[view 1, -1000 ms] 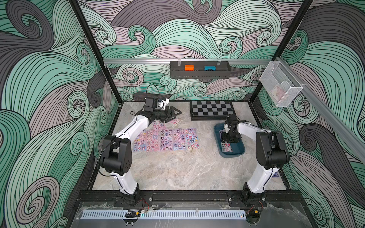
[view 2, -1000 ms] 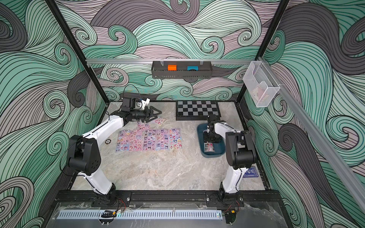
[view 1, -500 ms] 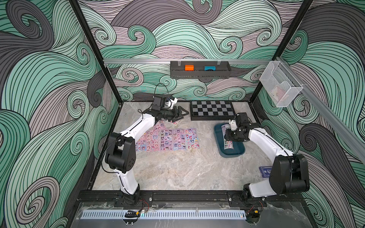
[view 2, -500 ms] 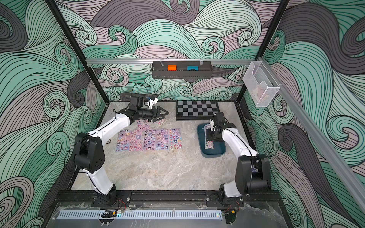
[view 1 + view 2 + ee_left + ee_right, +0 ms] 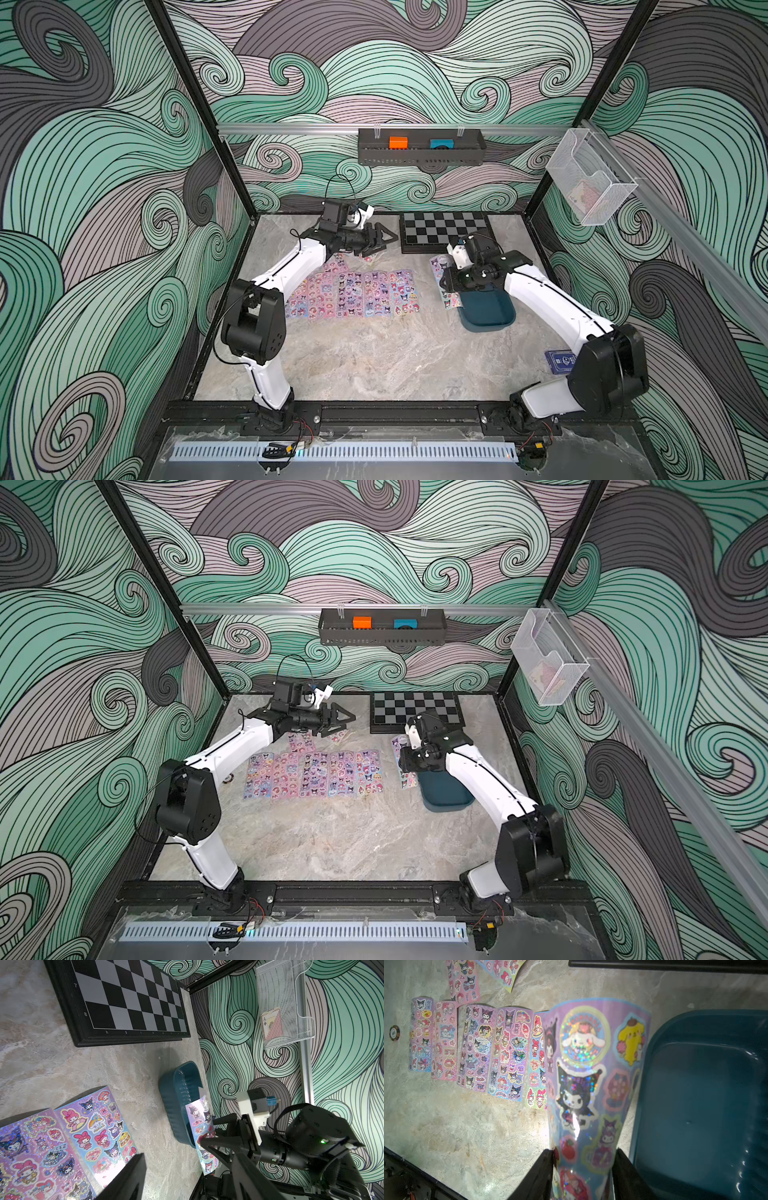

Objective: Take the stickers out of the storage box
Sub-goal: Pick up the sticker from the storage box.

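The storage box (image 5: 488,316) (image 5: 446,798) is a dark teal tub on the right of the table; the part of its inside that shows (image 5: 706,1095) holds nothing. My right gripper (image 5: 446,282) (image 5: 583,1151) is shut on a purple sticker sheet (image 5: 441,270) (image 5: 587,1084), bowed between its fingers, just left of the box's rim (image 5: 176,1097). Several stickers (image 5: 353,293) (image 5: 313,773) lie in a row mid-table, with two more (image 5: 336,266) behind them. My left gripper (image 5: 384,243) (image 5: 190,1155) hangs open and holds nothing above the back of the table.
A chessboard (image 5: 444,230) lies at the back, right of the left gripper. A dark blue card pack (image 5: 559,361) sits by the right arm's base. A poker chip (image 5: 394,1032) lies left of the sticker row. A black wall tray (image 5: 419,151) and clear bin (image 5: 590,183) hang above.
The right gripper rose out of the box with the sheet and carried it left over the rim, jaws narrowing slightly. The left arm swung right toward the chessboard.
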Motion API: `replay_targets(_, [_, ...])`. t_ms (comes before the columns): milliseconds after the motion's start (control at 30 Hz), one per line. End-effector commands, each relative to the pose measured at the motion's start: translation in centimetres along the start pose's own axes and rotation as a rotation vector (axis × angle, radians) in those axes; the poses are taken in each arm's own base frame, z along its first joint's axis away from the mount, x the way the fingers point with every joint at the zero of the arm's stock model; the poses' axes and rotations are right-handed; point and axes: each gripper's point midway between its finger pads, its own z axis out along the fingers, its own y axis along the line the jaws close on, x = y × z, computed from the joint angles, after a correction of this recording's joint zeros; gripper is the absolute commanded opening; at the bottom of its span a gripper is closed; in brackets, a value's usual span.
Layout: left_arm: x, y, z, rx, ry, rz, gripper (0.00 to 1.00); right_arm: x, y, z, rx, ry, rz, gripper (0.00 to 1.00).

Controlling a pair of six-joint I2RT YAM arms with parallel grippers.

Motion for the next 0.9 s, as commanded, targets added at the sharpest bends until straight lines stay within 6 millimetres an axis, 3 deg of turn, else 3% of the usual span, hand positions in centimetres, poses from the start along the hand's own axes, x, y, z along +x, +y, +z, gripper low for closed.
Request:
replay_targets(0, [-0.6, -0.9, 0.0, 0.011, -0.009, 0.028, 0.70, -0.3, 0.7, 1.0, 0.006, 0.010, 0.011, 0.49])
replay_targets(400, [-0.4, -1.6, -0.7, -0.007, -0.011, 0.060, 0.70, -0.3, 0.2, 5.2, 0.058, 0.036, 0.021, 0.50])
replay_targets(733, [-0.2, -0.4, 0.0, -0.024, 0.005, 0.033, 0.70, 0.1, 0.3, 5.6, 0.041, 0.032, 0.027, 0.45])
replay_targets(867, [0.3, 1.8, 1.3, -0.056, 0.035, -0.067, 0.70, -0.5, 0.8, 4.1, 0.021, -0.021, 0.034, 0.45])
